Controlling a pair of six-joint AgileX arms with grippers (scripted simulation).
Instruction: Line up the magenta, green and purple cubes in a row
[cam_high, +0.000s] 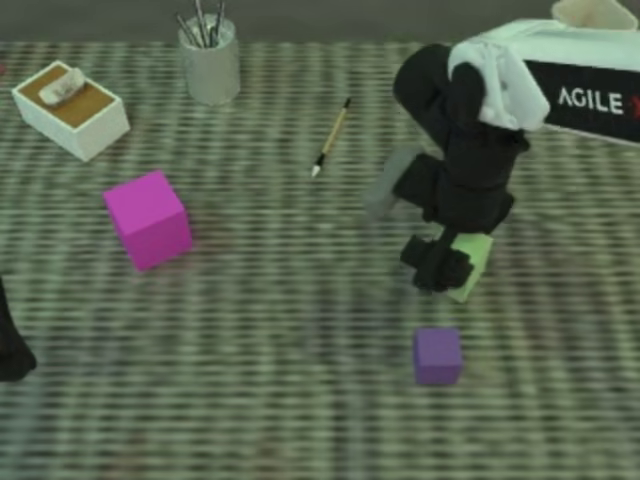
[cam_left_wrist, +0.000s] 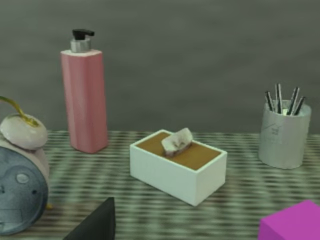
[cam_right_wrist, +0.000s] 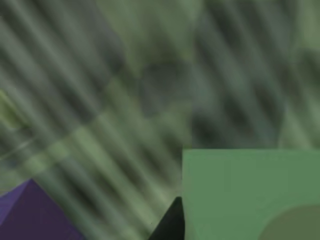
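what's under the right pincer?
The pale lime green matte cube, partly showing beneath the right pincer. Its top is mostly covered by the arm, so the grip itself is hidden.

Largest cube (cam_high: 148, 218) at table's left, mid-sized cube (cam_high: 472, 266) right of centre, smallest cube (cam_high: 437, 356) just before it.

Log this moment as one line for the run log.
right pincer: over green cube, grip unclear | purple cube: just below | magenta cube: far left | left arm: parked
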